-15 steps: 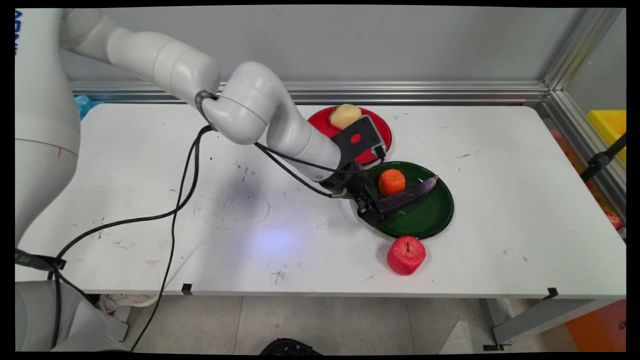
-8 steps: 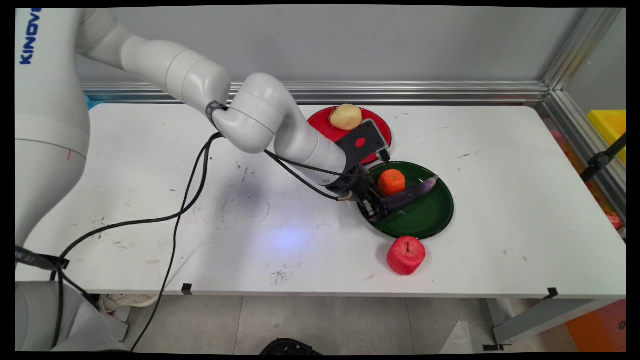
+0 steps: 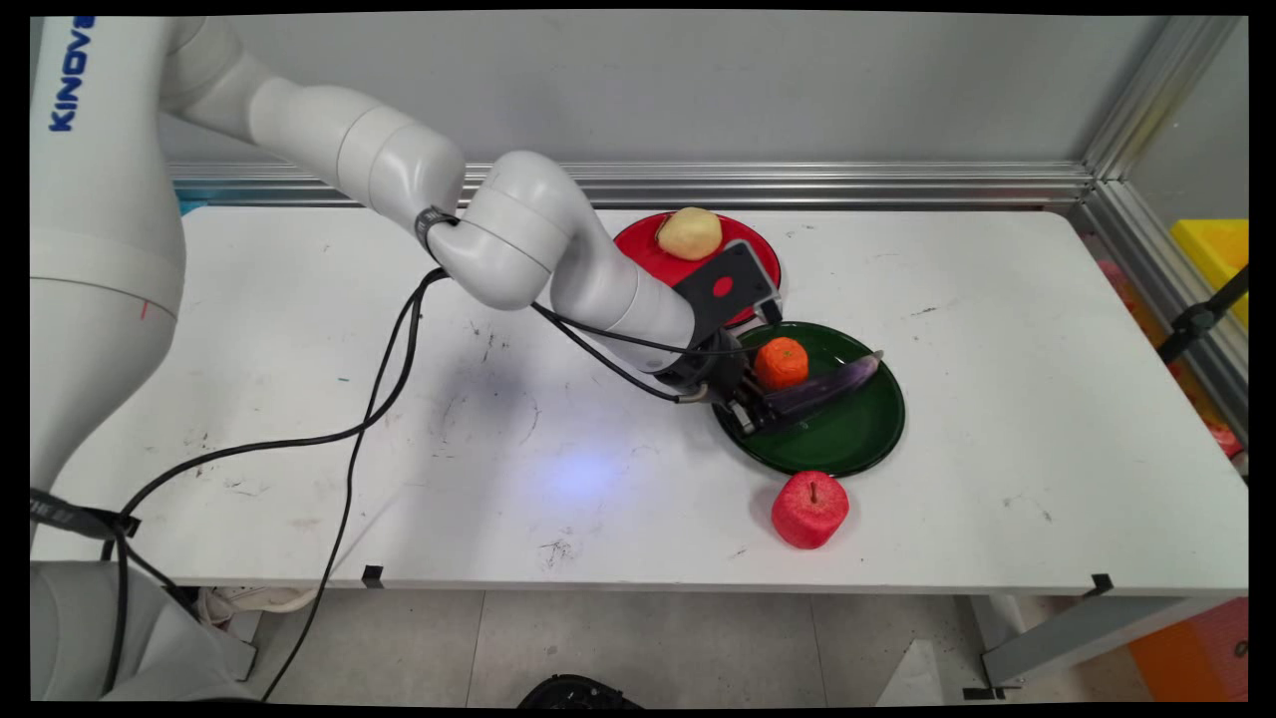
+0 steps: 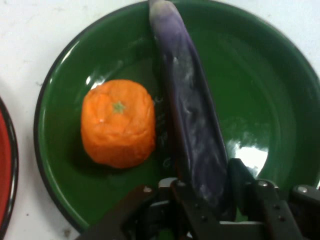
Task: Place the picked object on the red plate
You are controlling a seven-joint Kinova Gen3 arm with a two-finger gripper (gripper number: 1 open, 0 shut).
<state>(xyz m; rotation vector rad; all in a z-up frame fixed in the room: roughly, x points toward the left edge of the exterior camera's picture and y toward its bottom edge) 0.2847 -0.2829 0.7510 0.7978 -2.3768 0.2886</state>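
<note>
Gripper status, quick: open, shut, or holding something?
Gripper: shut on the purple eggplant, gripping its near end over the green plate, beside the orange.

A long purple eggplant (image 3: 822,384) (image 4: 192,120) lies slantwise in a green plate (image 3: 857,439) (image 4: 270,90), its thick end clamped between the fingers of the black gripper (image 3: 760,411) (image 4: 207,192) at the plate's left rim, its tapered tip reaching the far right rim. An orange (image 3: 781,362) (image 4: 118,123) sits upright in the same plate, just beside the eggplant.
</note>
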